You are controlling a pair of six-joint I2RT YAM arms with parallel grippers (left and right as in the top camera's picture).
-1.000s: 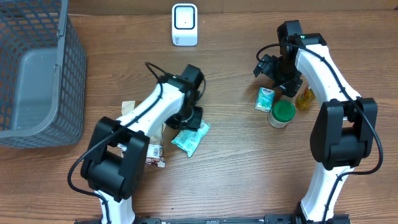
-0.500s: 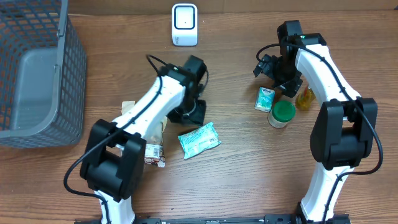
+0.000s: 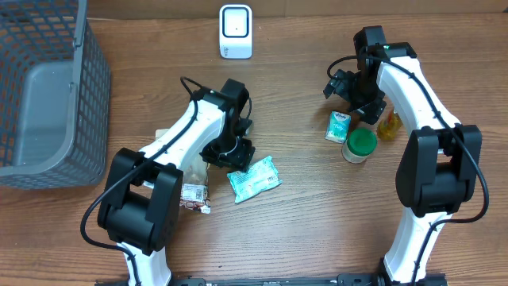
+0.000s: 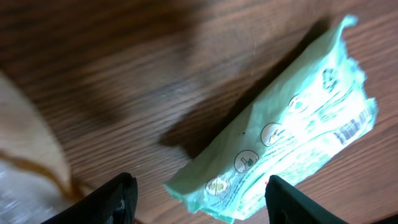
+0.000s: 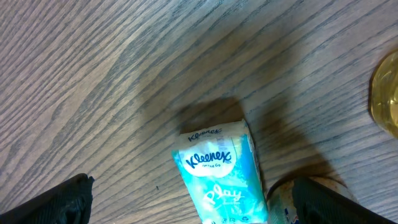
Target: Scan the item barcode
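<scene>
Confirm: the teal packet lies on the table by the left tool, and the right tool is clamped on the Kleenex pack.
Wrong: the right wrist view shows the right tool open, fingers wide of the Kleenex pack. The teal packet does lie on the table by the left tool.

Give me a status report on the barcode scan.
Done: nothing visibly scanned. In hand: nothing; the left tool stands open over the teal packet, lying barcode-up on the table. Left: grip it and show it to the white scanner.
</scene>
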